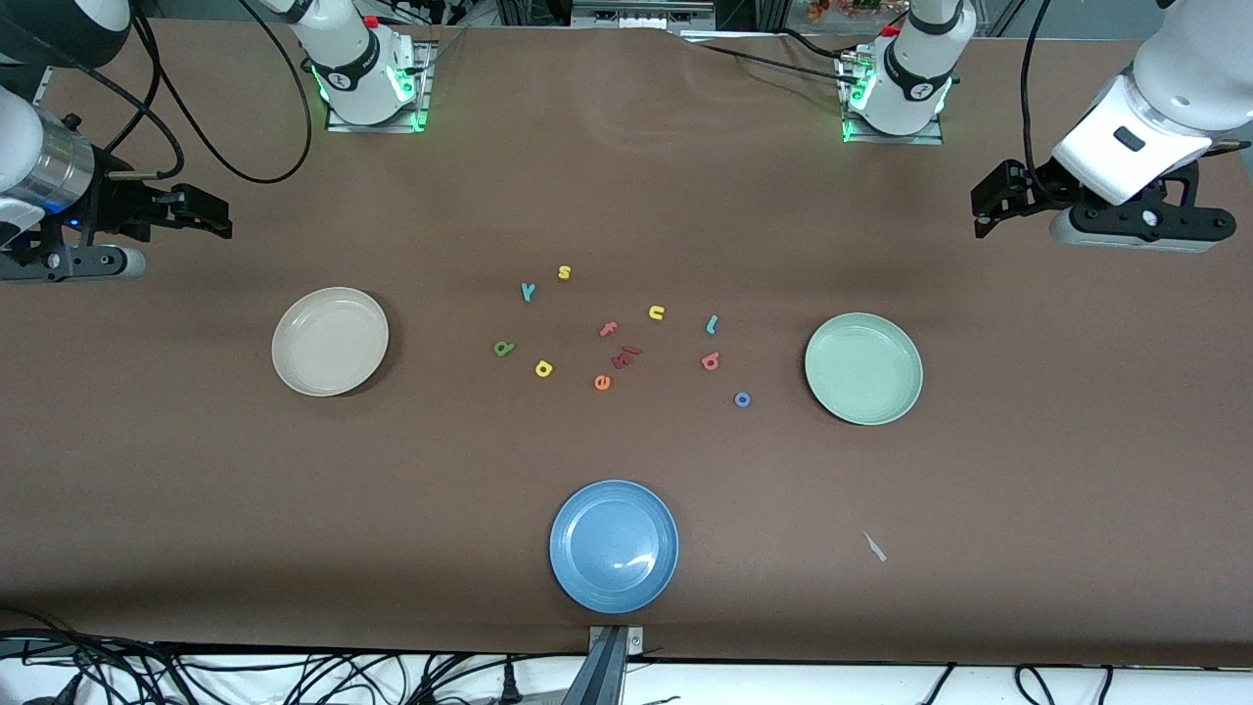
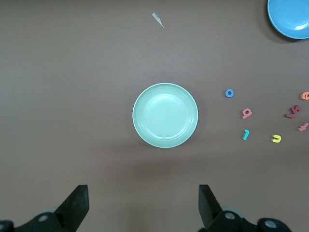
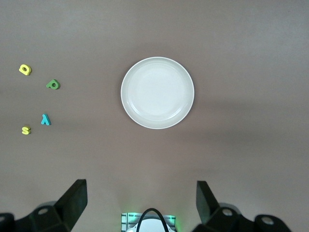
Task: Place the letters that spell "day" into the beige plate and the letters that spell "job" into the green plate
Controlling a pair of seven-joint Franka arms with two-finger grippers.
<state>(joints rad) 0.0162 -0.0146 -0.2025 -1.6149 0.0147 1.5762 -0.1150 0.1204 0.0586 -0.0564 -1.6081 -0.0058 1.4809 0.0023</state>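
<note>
L gripper (image 2: 142, 205) raised, fingers apart; R gripper (image 3: 141, 202) same; both wait

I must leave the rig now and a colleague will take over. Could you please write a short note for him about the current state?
Left gripper: open, empty, waiting above the table at its own end.
Right gripper: open, empty, waiting at its end.
Beige plate and green plate: both empty.
"Day" letters on the table: green d, yellow a, teal y.
"Job" letters nearer the green plate: teal j, salmon b, blue o.
Done: nothing.
Left: all six letters.
</note>
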